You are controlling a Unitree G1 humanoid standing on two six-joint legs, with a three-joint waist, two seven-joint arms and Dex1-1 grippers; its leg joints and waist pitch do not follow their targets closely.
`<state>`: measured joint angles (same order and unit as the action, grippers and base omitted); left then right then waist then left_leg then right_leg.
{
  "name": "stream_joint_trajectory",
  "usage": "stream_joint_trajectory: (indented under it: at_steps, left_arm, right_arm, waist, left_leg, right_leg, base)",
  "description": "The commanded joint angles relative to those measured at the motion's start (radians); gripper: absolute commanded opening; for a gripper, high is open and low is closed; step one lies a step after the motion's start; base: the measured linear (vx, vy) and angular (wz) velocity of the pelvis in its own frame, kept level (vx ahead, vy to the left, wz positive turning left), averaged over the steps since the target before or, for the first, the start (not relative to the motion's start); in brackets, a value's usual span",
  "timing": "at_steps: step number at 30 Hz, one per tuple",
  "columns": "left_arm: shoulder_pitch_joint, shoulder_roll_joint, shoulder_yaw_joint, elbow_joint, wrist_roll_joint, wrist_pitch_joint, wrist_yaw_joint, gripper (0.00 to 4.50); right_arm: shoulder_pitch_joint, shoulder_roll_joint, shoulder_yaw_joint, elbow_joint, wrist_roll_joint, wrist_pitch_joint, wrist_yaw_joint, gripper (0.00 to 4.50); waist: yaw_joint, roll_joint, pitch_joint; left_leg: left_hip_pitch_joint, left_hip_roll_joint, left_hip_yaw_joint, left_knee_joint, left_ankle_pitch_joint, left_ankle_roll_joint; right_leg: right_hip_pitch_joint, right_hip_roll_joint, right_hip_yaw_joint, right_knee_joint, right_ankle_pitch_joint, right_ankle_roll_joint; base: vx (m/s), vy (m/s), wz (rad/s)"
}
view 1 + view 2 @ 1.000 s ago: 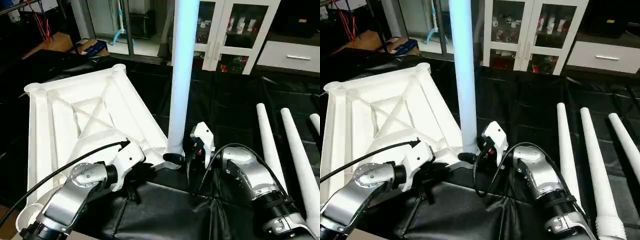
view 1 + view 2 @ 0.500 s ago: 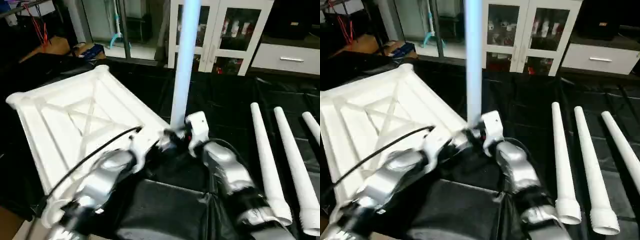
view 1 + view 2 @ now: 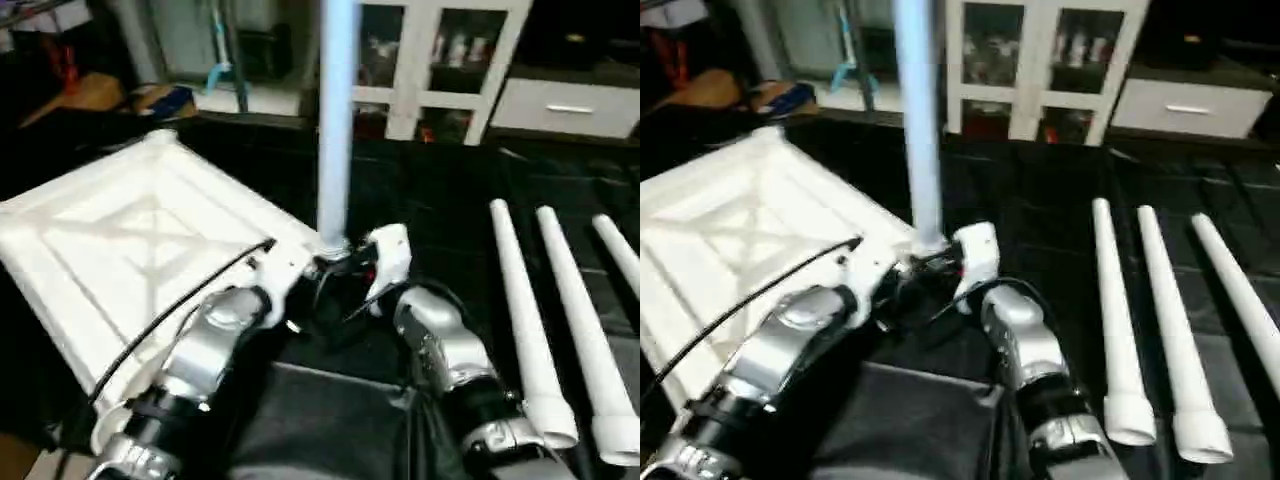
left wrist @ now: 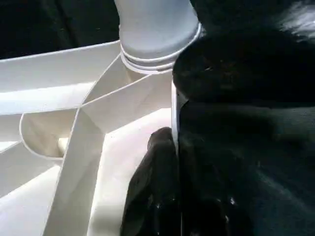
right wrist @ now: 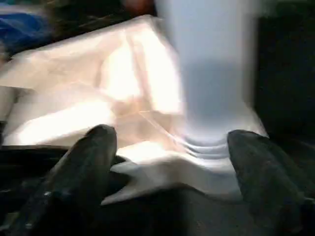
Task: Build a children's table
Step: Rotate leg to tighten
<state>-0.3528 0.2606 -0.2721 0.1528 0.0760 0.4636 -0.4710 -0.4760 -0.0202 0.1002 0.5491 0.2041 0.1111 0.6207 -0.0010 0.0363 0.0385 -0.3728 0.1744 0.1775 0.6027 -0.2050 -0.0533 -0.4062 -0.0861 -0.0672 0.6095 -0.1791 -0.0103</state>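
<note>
We are keeping our left gripper (image 4: 170, 187) pressed together on the top's (image 3: 120, 240) edge. Our right gripper (image 5: 172, 182) is spreading its jaws around the standing leg (image 3: 336, 120).

Smooth white plastic table top (image 3: 130, 240), glossy black sheet (image 3: 440, 200), silvery metal forearms.

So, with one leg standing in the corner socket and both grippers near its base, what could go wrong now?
1. The right gripper is open around the upright leg without gripping it; if the thread is not fully in, the leg may lean or tip.
2. The left gripper, shut, rests against the tabletop rim; a push might slide the top on the black cover.
3. The three spare legs lie close beside the right arm and could get knocked.
</note>
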Motion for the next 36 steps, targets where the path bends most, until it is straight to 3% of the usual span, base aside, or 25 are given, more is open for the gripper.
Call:
stream_joint_trajectory:
  at_steps: [1, 3, 5, 9, 14, 17, 20, 22, 25, 32, 35, 36]
  left_arm:
    - [0.045, 0.049, -0.037, -0.084, -0.021, -0.053, -0.114, 0.0]
    - [0.082, 0.108, -0.065, -0.142, -0.038, -0.099, -0.203, 0.0]
    - [0.117, 0.149, -0.074, -0.198, -0.065, -0.096, -0.26, 0.0]
    - [0.153, 0.186, -0.077, -0.256, -0.09, -0.072, -0.293, 0.0]
    - [0.178, 0.2, -0.068, -0.285, -0.109, -0.072, -0.32, 0.0]
    - [0.178, 0.204, -0.069, -0.292, -0.113, -0.069, -0.326, 0.0]
    - [0.171, 0.203, -0.071, -0.283, -0.108, -0.07, -0.325, 0.0]
    - [0.17, 0.202, -0.07, -0.283, -0.107, -0.07, -0.327, 0.0]
    - [0.172, 0.202, -0.07, -0.287, -0.108, -0.067, -0.33, 0.0]
    - [0.169, 0.192, -0.073, -0.283, -0.115, -0.067, -0.331, 0.0]
    - [0.17, 0.186, -0.072, -0.28, -0.118, -0.067, -0.331, 0.0]
    - [0.168, 0.177, -0.073, -0.273, -0.118, -0.063, -0.325, 0.0]
  right_arm:
    - [0.001, -0.052, 0.035, -0.094, 0.031, 0.01, 0.132, 4.09]
    - [0.008, -0.1, 0.042, -0.115, 0.022, 0.001, 0.185, 4.24]
    - [0.009, -0.132, 0.039, -0.125, 0.025, 0.006, 0.226, 4.24]
    - [0.003, -0.176, 0.034, -0.119, 0.014, -0.004, 0.272, 4.24]
    - [0.012, -0.228, 0.041, -0.148, 0.054, 0.036, 0.361, 4.24]
    - [0.016, -0.24, 0.044, -0.153, 0.052, 0.036, 0.39, 3.9]
    - [0.017, -0.252, 0.05, -0.143, 0.04, 0.027, 0.406, 3.61]
    - [0.02, -0.259, 0.053, -0.143, 0.039, 0.026, 0.414, 3.49]
    - [0.026, -0.269, 0.058, -0.147, 0.043, 0.029, 0.427, 3.4]
    - [0.043, -0.264, 0.056, -0.161, 0.055, 0.054, 0.441, 2.64]
    - [0.046, -0.256, 0.056, -0.159, 0.055, 0.058, 0.425, 2.53]
    - [0.045, -0.24, 0.052, -0.143, 0.036, 0.043, 0.376, 2.29]
  waist:
    - [0.01, 0.0, -0.062]
    - [0.018, 0.0, -0.064]
    - [0.025, 0.001, -0.059]
    - [0.043, 0.001, -0.055]
    - [0.046, -0.004, -0.05]
    - [0.044, -0.004, -0.051]
    - [0.043, -0.005, -0.053]
    - [0.044, 0.001, -0.054]
    - [0.044, -0.003, -0.056]
    - [0.044, -0.005, -0.055]
    - [0.043, -0.005, -0.055]
    - [0.043, -0.007, -0.054]
  left_leg:
    - [-0.004, 0.053, -0.024, -0.072, -0.145, 0.083]
    - [0.003, 0.052, -0.02, -0.066, -0.106, 0.111]
    - [0.009, 0.056, -0.016, -0.07, -0.122, 0.115]
    - [0.018, 0.056, -0.011, -0.075, -0.173, 0.079]
    - [0.016, 0.054, -0.01, -0.081, -0.234, 0.043]
    - [0.014, 0.053, -0.011, -0.08, -0.236, 0.04]
    - [0.013, 0.053, -0.012, -0.078, -0.203, 0.048]
    - [0.013, 0.053, -0.012, -0.077, -0.191, 0.051]
    - [0.012, 0.052, -0.011, -0.075, -0.183, 0.057]
    - [0.012, 0.053, -0.012, -0.075, -0.188, 0.061]
    - [0.013, 0.053, -0.011, -0.074, -0.183, 0.063]
    - [0.012, 0.054, -0.01, -0.075, -0.176, 0.062]
  right_leg:
    - [0.058, -0.057, 0.042, -0.063, -0.094, -0.233]
    - [0.054, -0.055, 0.042, -0.056, -0.037, -0.259]
    - [0.048, -0.053, 0.042, -0.057, -0.051, -0.27]
    - [0.042, -0.051, 0.045, -0.061, -0.102, -0.264]
    - [0.045, -0.054, 0.048, -0.068, -0.193, -0.231]
    - [0.046, -0.055, 0.049, -0.071, -0.209, -0.217]
    - [0.047, -0.054, 0.048, -0.067, -0.172, -0.225]
    - [0.047, -0.054, 0.047, -0.065, -0.154, -0.232]
    - [0.05, -0.054, 0.047, -0.063, -0.127, -0.24]
    - [0.05, -0.054, 0.047, -0.065, -0.153, -0.237]
    - [0.049, -0.053, 0.047, -0.065, -0.153, -0.239]
    - [0.048, -0.054, 0.047, -0.067, -0.151, -0.238]
  base:
    - [0.0, 0.0, 0.0]
    - [0.0, 0.0, 0.0]
    - [0.0, 0.0, 0.0]
    - [0.0, 0.0, 0.0]
    - [0.0, 0.0, 0.0]
    - [0.0, 0.0, 0.0]
    - [0.0, 0.0, 0.0]
    - [0.0, 0.0, 0.0]
    - [0.0, 0.0, 0.0]
    - [0.0, 0.0, 0.0]
    - [0.0, 0.0, 0.0]
    - [0.0, 0.0, 0.0]
